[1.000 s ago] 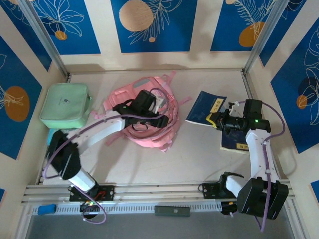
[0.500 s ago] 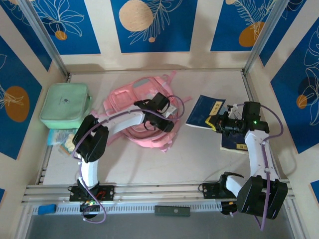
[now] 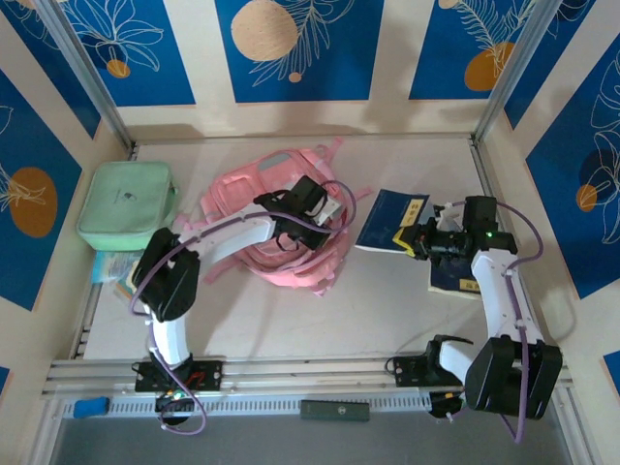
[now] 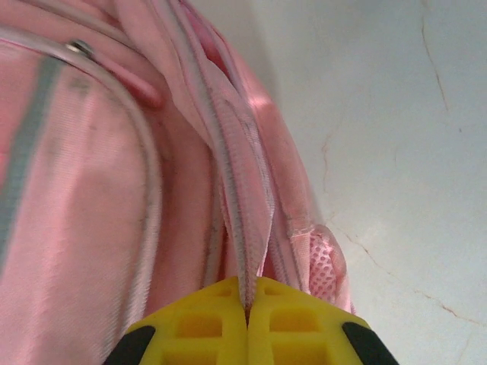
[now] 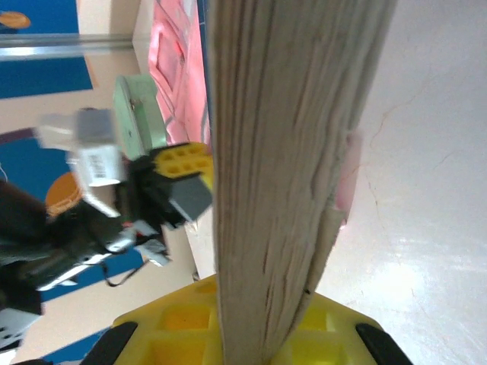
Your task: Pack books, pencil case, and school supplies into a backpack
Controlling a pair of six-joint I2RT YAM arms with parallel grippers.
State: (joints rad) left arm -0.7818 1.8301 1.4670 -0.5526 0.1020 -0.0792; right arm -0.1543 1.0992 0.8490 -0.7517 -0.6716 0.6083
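The large pink fabric backpack (image 3: 232,192) lay crumpled on the white worktop (image 3: 387,320), left of centre. Its greyish top panel faced the far wall and its long axis ran roughly near to far. The left end effector (image 3: 315,221) sat on the backpack's right side, yellow fingers (image 4: 205,327) pressed together on a pink webbing band (image 4: 242,205). A thin dark navy book with a yellow label (image 3: 386,218) lay just right of the backpack. The right end effector (image 3: 411,239) was clamped narrowly on its page edge. A second navy book (image 3: 448,279) lay under the right arm.
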